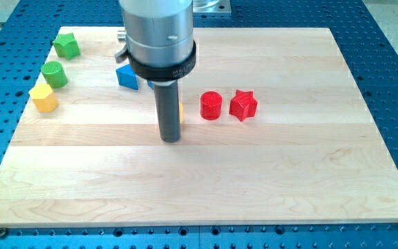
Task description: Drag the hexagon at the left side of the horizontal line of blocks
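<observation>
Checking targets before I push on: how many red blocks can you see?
2: a red cylinder and a red star beside it, right of my tip. The rod may hide others.

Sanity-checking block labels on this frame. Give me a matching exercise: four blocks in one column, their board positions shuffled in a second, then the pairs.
Blocks:
1. red star
2. yellow hexagon
3. blue block
4. green cylinder

Positions:
A. just left of the arm's housing, above my tip
B. right end of the red pair, right of the rod
C. lowest of the three blocks at the view's left edge
D. middle of those three blocks

Pairs: 1-B, 2-C, 3-A, 4-D
</observation>
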Controlling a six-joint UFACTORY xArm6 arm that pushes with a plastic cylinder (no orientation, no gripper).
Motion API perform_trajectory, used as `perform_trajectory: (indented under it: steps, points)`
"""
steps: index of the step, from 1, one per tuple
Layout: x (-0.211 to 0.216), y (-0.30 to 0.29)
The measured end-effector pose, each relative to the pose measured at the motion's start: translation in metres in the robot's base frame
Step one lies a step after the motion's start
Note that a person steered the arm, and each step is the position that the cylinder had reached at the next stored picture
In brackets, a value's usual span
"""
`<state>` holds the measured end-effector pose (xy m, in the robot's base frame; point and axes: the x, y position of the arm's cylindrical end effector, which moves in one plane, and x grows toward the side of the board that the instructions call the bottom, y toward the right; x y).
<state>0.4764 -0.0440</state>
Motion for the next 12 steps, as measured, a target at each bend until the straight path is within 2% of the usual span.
perform_trajectory:
  steps: [1, 2, 3, 4, 5, 6, 7, 9, 10, 11, 12]
  points:
    - [0.001, 0.001]
    - [-0.016, 0.004]
    - [-0.006, 0.004]
    - [0.032, -0.036]
    - [0.071, -0.133]
    - [0.074, -0.201]
    - [0.054, -0.227]
    - [-0.033, -0.243]
    - [-0.037, -0.260]
    - [-0.067, -0.256]
    - [-0.068, -0.226]
